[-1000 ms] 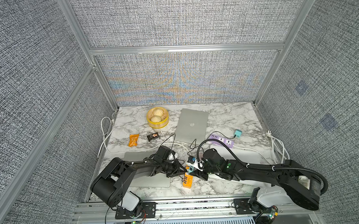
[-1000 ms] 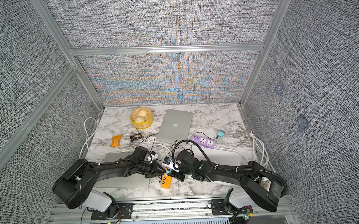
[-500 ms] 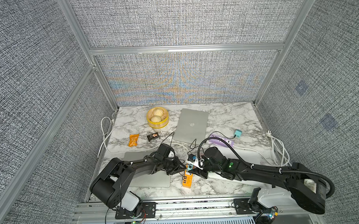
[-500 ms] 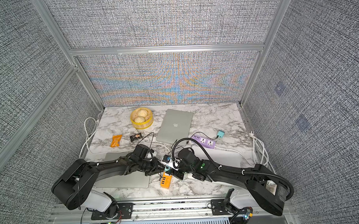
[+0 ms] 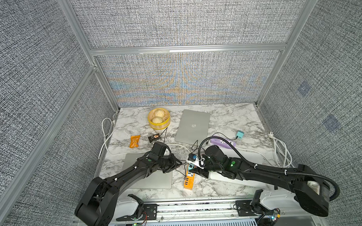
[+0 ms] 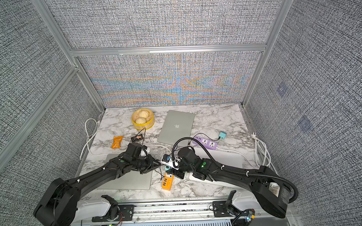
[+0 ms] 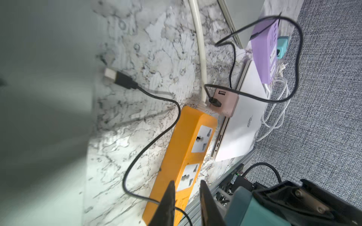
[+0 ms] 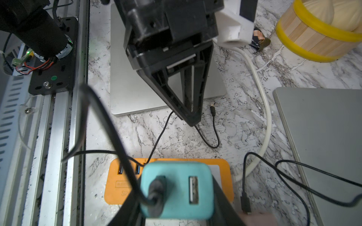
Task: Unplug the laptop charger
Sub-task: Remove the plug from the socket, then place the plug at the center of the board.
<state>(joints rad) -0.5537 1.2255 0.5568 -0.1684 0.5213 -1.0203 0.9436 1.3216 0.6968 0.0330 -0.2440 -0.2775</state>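
Little has shifted: right gripper point(image 8: 176, 207) still clamps teal charger point(image 8: 177, 187), left gripper point(image 8: 193, 121) stays part open and empty near black cable point(image 8: 207, 143)

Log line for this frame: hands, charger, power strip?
right hand: shut on teal charger, over orange power strip | left hand: part open, empty, near thin black cable | sockets: both empty

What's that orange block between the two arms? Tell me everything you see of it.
It is an orange power strip, a long plastic-looking bar lying flat on the marble table near the front edge. Its top has white socket faces, two visibly empty, and USB ports at the near end. A thick white cord leaves the far end, where a pink adapter lies beside it. A thin black cable reaches the USB end. The right gripper holds a teal charger close over it.
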